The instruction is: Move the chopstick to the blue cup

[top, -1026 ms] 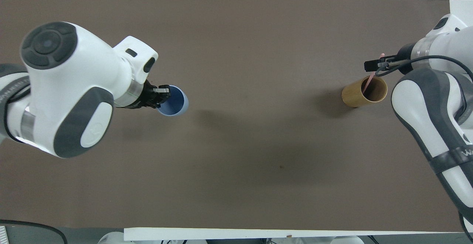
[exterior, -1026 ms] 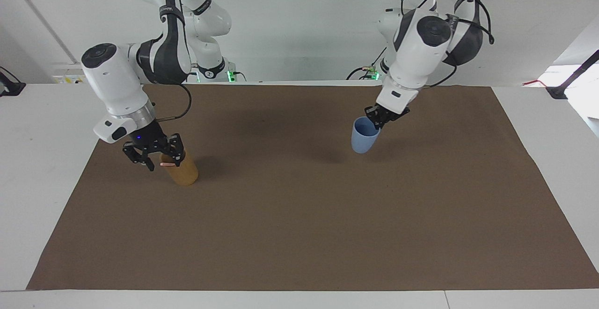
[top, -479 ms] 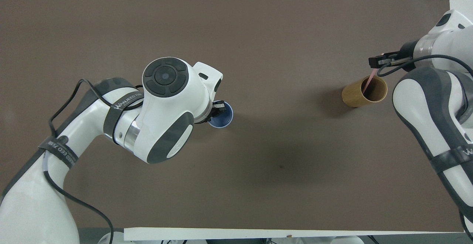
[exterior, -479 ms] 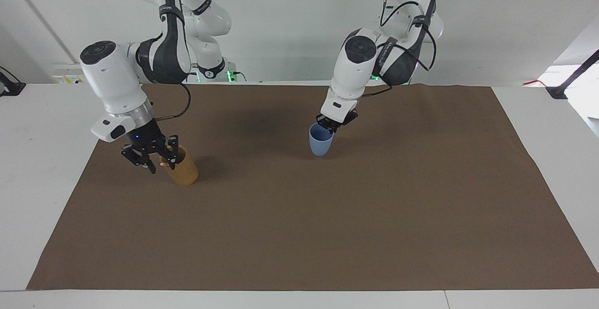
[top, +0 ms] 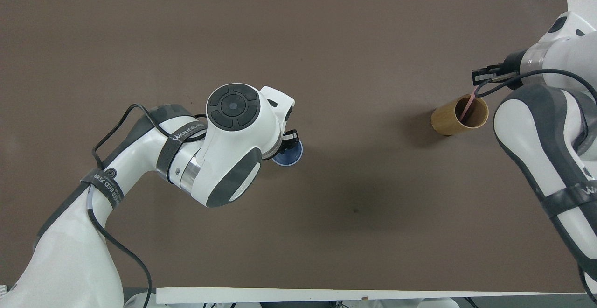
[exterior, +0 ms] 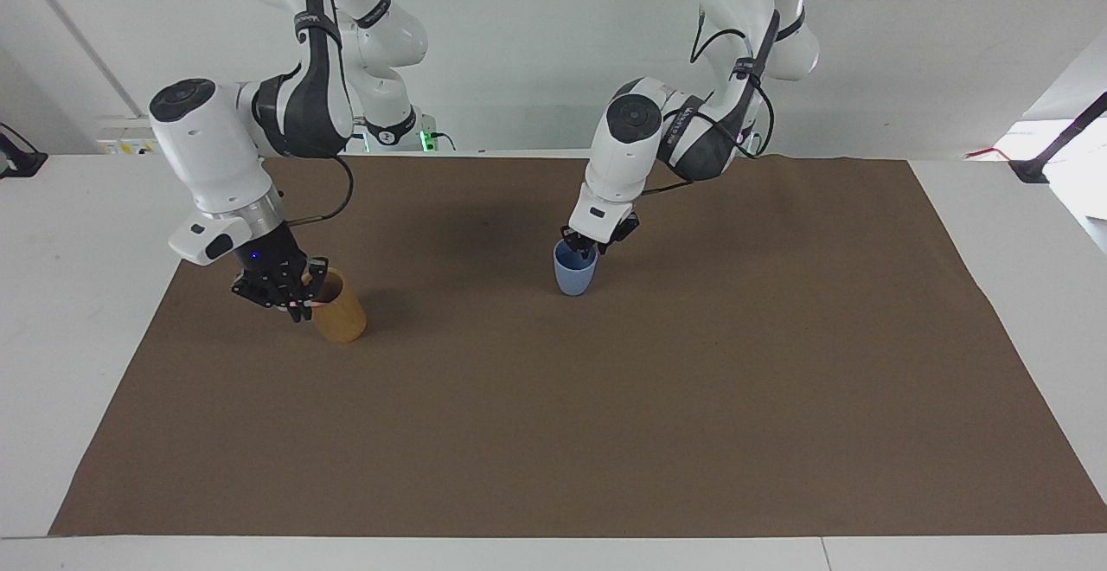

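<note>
The blue cup [exterior: 574, 275] stands upright near the middle of the brown mat. My left gripper [exterior: 591, 245] is opening at its rim on the side toward the robots; in the overhead view the cup [top: 290, 157] shows just past that gripper [top: 289, 140]. A pale pink chopstick [top: 468, 106] leans in the tan cylindrical holder [top: 459, 115] toward the right arm's end of the table. My right gripper [top: 485, 73] is over the holder's rim, shut on the chopstick's upper end; the facing view shows it [exterior: 292, 292] at the holder [exterior: 340, 319].
A brown mat [exterior: 605, 433] covers most of the white table [exterior: 78, 294]. Nothing else stands on it. The left arm's elbow [top: 233, 126] hangs over the mat beside the cup.
My left arm has carried the blue cup from the left arm's end toward the mat's middle. My right gripper's fingers have closed on the chopstick in the holder.
</note>
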Tool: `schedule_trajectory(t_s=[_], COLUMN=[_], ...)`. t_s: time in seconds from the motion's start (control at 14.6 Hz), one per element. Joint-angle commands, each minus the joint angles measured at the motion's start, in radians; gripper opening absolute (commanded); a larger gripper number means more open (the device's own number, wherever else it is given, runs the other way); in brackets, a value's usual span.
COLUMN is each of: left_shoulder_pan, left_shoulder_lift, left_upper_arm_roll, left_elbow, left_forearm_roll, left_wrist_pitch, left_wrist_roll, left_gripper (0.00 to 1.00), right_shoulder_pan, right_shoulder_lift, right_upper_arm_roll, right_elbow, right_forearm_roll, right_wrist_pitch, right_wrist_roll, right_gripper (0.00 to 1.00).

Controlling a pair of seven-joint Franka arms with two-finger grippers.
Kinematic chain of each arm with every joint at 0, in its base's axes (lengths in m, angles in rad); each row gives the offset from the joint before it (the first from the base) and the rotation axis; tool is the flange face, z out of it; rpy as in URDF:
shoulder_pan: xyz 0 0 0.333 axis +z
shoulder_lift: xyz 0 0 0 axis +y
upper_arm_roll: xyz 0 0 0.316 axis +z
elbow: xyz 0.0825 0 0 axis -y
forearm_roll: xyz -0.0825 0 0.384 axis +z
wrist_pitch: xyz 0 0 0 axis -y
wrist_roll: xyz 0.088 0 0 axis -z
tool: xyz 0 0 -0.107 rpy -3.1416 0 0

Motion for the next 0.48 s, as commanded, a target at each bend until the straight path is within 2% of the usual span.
schedule_trajectory(t_s=[0.0, 0.27, 0.41], left_shoulder_pan=[-0.017, 0.078, 0.162], left_shoulder_lift=[-0.023, -0.082, -0.132], left_upper_arm_roll=[0.018, 0.027, 0.032], left_elbow=[-0.011, 0.073, 0.105], left_forearm_roll=[-0.013, -0.011, -0.002], left_wrist_pitch=[0.007, -0.157, -0.261], left_wrist_roll=[-0.011, 0.028, 0.164], left_gripper=[1.0, 1.0, 1.0], right_shoulder_pan=[-0.01, -0.013, -0.007], right_shoulder_lift=[-0.004, -0.08, -0.11], right_upper_arm_roll=[-0.001, -0.002, 0.008], right_elbow=[0.059, 0.176, 0.264], right_forearm_roll=[0.009, 0.001, 0.003], right_wrist_pitch=[-0.089, -0.285, -0.379], right_wrist_roll=[-0.088, -0.142, -0.143], right_gripper=[0.01, 0.01, 0.01])
